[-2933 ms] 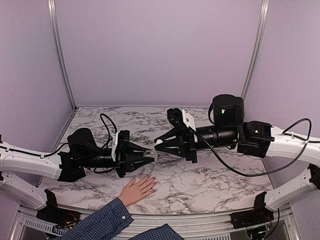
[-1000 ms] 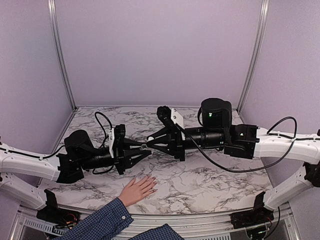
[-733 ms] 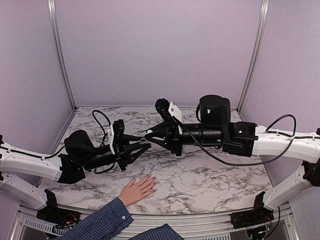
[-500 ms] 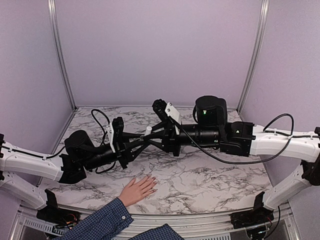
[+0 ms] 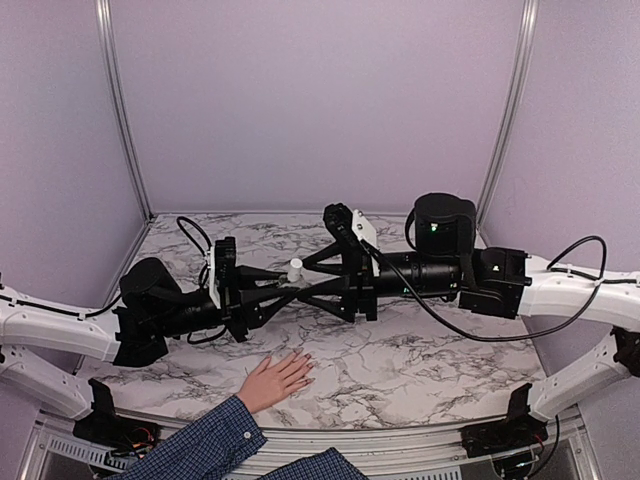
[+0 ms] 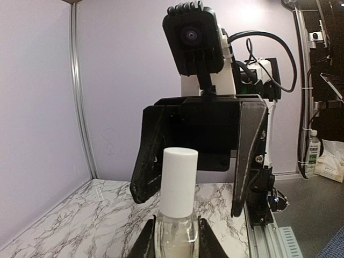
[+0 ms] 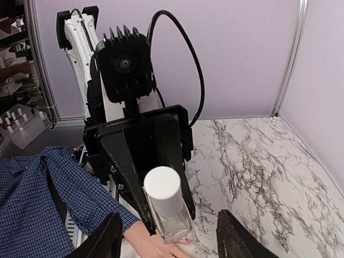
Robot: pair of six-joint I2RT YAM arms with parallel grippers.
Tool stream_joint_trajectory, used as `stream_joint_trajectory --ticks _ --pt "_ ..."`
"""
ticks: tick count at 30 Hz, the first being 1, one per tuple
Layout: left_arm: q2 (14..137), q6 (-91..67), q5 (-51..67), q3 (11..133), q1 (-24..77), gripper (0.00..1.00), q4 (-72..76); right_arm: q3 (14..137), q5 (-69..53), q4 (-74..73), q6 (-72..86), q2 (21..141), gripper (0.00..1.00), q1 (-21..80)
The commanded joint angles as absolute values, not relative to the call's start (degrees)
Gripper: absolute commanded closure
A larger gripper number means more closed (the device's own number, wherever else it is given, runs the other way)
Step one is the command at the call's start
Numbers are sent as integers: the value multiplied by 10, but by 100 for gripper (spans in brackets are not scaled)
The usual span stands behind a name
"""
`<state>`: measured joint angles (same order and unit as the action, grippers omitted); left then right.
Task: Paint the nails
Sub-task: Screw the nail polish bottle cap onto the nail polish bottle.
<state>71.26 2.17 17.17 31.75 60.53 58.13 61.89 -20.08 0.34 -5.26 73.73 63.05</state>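
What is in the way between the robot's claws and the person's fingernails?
Nothing visible. The hand lies flat on the table, its nails uncovered, nearer the table's front edge than both grippers. The left gripper is shut on a capped polish bottle; the right gripper is open at its cap.

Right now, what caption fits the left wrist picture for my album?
The left hand pinches a white-capped clear bottle; the open right hand faces it.
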Motion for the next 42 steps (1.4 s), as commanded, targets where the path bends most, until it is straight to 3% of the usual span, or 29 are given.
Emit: stream_joint_trajectory --ticks 1,15,25,36,42 --pt "695 35 264 331 606 100 560 617 -246 24 -83 709 41 632" --pt "731 -16 422 375 606 100 529 657 -435 -28 -164 705 47 639" --pt "753 -37 464 395 606 100 529 685 -456 -49 -180 733 53 648" --pt "755 -42 472 399 606 100 529 687 -456 -57 -189 741 82 653" --pt "747 -37 453 394 606 100 529 684 -446 -60 -192 744 92 653"
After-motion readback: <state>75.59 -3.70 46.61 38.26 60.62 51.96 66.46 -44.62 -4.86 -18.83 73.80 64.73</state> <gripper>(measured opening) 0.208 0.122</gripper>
